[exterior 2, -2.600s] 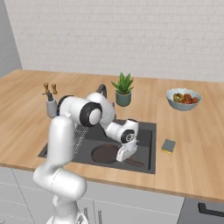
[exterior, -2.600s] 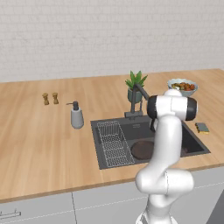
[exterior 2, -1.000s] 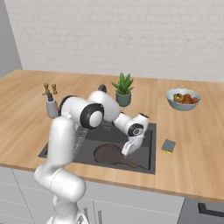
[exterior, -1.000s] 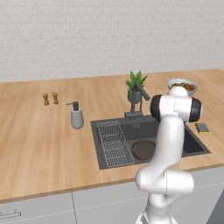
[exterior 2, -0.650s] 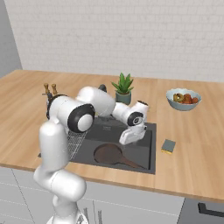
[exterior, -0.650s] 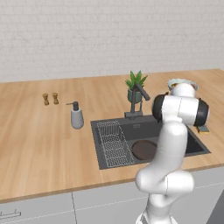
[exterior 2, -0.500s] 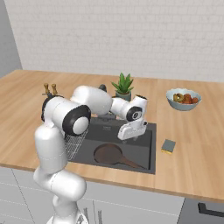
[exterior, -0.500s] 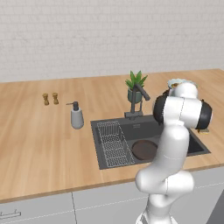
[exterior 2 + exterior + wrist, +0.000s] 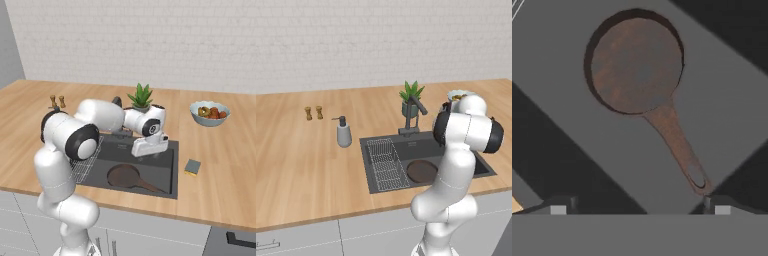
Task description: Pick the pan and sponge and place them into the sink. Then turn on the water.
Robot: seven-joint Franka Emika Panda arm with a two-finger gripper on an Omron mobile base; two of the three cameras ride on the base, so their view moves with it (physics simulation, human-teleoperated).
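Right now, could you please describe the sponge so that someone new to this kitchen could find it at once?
Start at the dark sink set into the wooden counter. The sponge lies on the counter just off the sink's right edge, nearer than the bowl of food. It is a small flat block, grey-green on top with a yellow side.

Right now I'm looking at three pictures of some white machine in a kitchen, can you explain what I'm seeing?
It is a white robot arm in a simulated kitchen. Two cameras ride behind it, left and right; the third sits on its hand, looking down. The hand hangs above the sink, open and holding nothing. A dark frying pan lies in the basin. On the wooden counter are a small yellow sponge beside the sink, a bowl of food, a potted plant, a soap dispenser and two small shakers.
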